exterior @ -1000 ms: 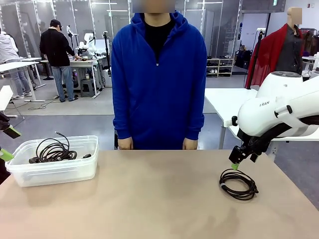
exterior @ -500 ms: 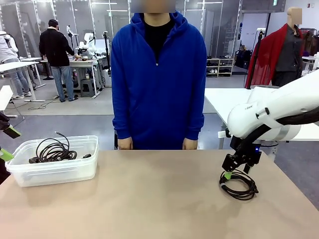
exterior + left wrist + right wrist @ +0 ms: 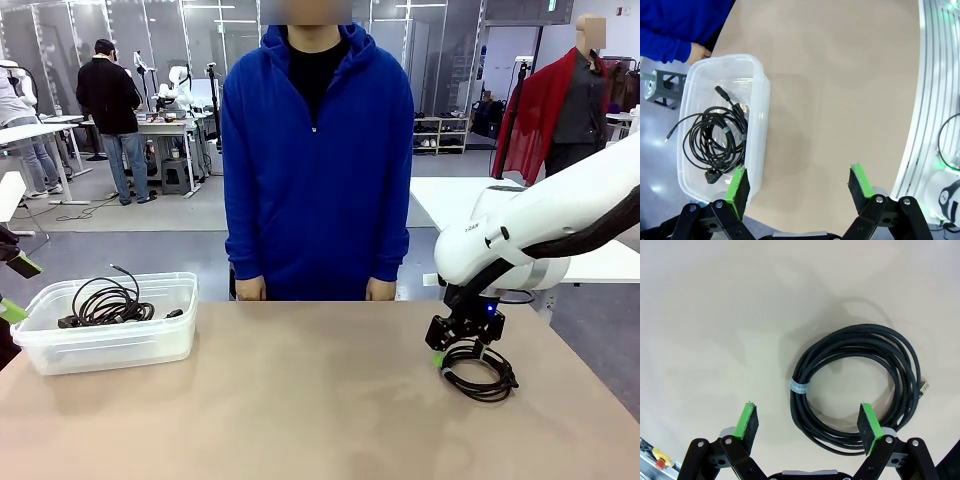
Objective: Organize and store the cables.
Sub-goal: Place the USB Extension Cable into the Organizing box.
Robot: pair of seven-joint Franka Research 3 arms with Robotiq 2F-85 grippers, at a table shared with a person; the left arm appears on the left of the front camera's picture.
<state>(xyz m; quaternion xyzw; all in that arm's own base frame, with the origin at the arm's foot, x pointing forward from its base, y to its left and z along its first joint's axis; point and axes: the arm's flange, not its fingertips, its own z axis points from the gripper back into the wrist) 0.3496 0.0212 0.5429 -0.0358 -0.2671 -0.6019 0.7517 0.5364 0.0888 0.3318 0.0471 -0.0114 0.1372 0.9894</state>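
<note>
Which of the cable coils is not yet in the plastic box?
The coil lying on the bare table, directly under the open right gripper. The other cables already lie inside the clear box at the left.

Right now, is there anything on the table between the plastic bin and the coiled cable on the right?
No. In the front view, the table between the bin and the cable is bare.

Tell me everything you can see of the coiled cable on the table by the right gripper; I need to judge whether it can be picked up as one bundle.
The coiled cable is a thin black cord wound in several loops into a flat, roughly round coil. A small pale blue band binds the loops on one side, and a small metal plug end pokes out on the opposite side. It lies flat on the tan table, near the robot's right edge. The right gripper hangs open just above it, not gripping it.
</note>
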